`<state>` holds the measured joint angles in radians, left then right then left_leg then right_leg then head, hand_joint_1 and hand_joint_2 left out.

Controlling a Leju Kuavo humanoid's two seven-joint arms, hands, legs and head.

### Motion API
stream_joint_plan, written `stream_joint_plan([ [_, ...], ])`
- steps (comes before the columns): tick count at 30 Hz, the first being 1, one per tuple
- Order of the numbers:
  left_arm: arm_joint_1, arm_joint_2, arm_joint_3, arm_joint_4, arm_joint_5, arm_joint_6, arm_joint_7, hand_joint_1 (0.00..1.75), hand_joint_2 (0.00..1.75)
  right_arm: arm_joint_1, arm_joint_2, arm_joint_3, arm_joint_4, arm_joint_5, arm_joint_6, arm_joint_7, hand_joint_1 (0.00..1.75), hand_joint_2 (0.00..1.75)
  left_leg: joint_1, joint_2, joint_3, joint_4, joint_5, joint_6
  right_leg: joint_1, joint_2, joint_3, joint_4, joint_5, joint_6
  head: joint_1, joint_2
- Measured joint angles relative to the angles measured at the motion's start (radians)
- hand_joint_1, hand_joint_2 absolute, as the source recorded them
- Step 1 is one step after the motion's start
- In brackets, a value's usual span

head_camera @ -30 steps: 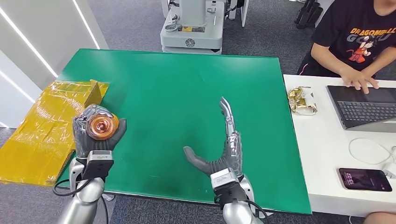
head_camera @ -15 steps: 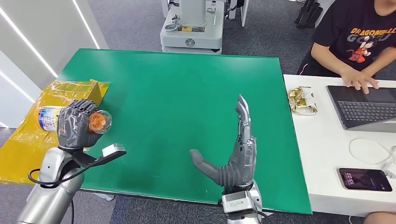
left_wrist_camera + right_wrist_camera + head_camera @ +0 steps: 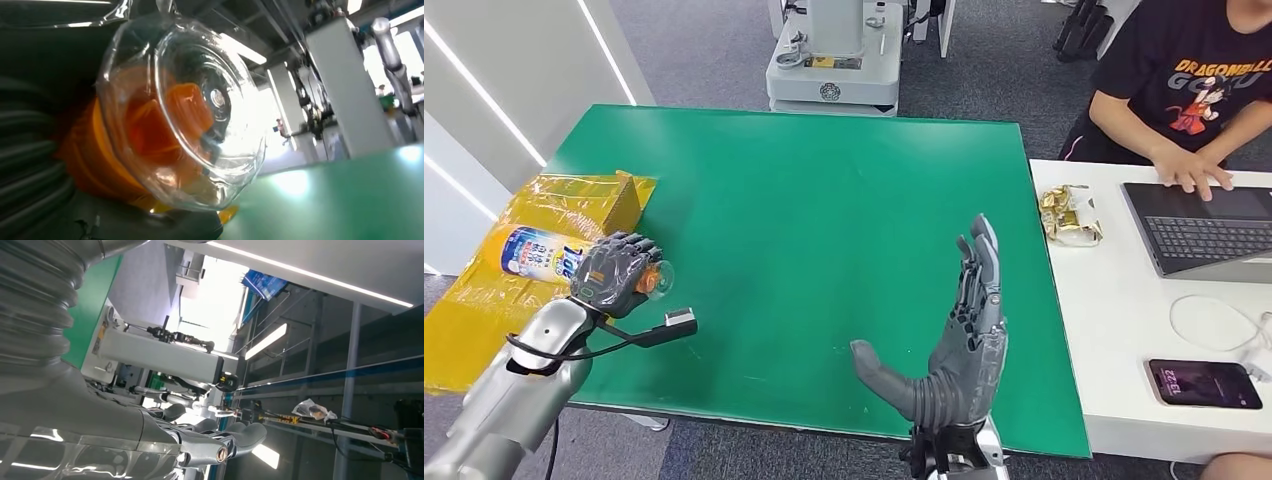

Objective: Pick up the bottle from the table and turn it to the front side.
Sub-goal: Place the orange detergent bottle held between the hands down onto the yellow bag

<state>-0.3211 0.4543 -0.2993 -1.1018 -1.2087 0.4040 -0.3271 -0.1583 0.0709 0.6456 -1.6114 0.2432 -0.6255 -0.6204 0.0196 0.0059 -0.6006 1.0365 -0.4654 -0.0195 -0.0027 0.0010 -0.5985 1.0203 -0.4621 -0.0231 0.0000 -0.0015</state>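
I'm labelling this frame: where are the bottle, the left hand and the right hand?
bottle (image 3: pixel 532 253): head view, on its label.
left hand (image 3: pixel 616 274): head view, on the curled fingers.
right hand (image 3: pixel 956 350): head view, on the palm.

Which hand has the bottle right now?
The left hand grips the bottle at the table's left edge; the right hand is held up, fingers spread, holding nothing.

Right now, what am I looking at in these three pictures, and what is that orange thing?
It is a humanoid robot seen through its own cameras: one on its head, one at each wrist. Over the green table, its left hand wraps its fingers around a bottle, lying sideways. The left wrist picture shows its clear end and the orange inside. The right hand is open and holds nothing. A yellow wrapped box sits beside the table. A person types on a laptop.
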Motion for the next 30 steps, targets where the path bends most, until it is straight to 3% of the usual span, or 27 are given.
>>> stream_joint_plan([
  [13,-0.229,0.035,-0.14,0.382,-0.08,-0.227,-0.025,1.75,1.75,-0.033,-0.005,0.031,0.017,-0.034,-0.001,0.006,0.0,1.75,0.0,0.0,0.0,0.0,0.0,0.0,0.0,0.0,0.0,0.0,0.0,0.0,0.0,0.0],
  [15,-0.249,0.036,-0.156,0.41,-0.078,-0.234,-0.028,1.56,1.75,-0.035,-0.005,0.032,0.019,-0.034,0.002,0.01,0.0,1.75,0.0,0.0,0.0,0.0,0.0,0.0,0.0,0.0,0.0,0.0,0.0,0.0,0.0,0.0],
  [17,-0.262,0.036,-0.17,0.432,-0.075,-0.236,-0.027,0.72,1.75,-0.035,-0.005,0.033,0.02,-0.032,0.004,0.01,0.0,1.75,0.0,0.0,0.0,0.0,0.0,0.0,0.0,0.0,0.0,0.0,0.0,0.0,0.0,0.0],
  [19,-0.273,0.033,-0.181,0.45,-0.073,-0.236,-0.021,0.03,1.75,-0.035,-0.005,0.035,0.02,-0.029,0.006,0.011,0.0,1.75,0.0,0.0,0.0,0.0,0.0,0.0,0.0,0.0,0.0,0.0,0.0,0.0,0.0,0.0],
  [30,-0.301,0.025,-0.203,0.497,-0.044,-0.214,-0.005,0.0,1.75,-0.052,-0.004,0.037,0.038,-0.027,0.018,0.018,0.0,1.75,0.0,0.0,0.0,0.0,0.0,0.0,0.0,0.0,0.0,0.0,0.0,0.0,0.0,0.0],
])
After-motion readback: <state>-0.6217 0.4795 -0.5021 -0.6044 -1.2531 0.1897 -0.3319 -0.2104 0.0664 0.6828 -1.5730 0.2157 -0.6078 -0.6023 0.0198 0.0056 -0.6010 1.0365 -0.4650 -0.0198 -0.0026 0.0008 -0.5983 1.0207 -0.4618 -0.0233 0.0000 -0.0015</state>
